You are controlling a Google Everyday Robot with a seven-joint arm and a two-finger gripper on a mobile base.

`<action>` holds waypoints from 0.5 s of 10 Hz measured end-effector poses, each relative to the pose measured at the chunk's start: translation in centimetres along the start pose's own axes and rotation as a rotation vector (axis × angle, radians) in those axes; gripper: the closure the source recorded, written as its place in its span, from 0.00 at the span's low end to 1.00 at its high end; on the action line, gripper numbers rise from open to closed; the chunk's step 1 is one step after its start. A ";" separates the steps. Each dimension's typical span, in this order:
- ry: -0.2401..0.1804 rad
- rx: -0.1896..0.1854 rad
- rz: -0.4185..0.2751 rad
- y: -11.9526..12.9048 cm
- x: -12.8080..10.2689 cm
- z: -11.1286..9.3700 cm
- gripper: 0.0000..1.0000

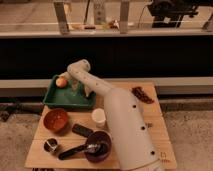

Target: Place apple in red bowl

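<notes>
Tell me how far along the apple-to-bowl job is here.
Done: nothing yet; the red bowl looks empty. In hand: the gripper hangs open over the green tray, beside the apple, not gripping it. Left: grasp, lift, carry to the bowl, release.

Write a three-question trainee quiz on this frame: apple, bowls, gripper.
1. Where is the apple? A) green tray B) red bowl C) white cup
2. True or false: the open gripper, over the tray beside the apple, holds the apple.
3. Which bowl contains a black-handled utensil?
Key: 1 A; 2 false; 3 the dark bowl.
</notes>
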 end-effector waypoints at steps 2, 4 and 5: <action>-0.022 0.046 -0.074 -1.1 -0.9 0.0 0.20; -0.030 0.065 -0.103 -2.0 -1.3 0.3 0.20; -0.027 0.068 -0.124 -2.7 -1.7 0.8 0.20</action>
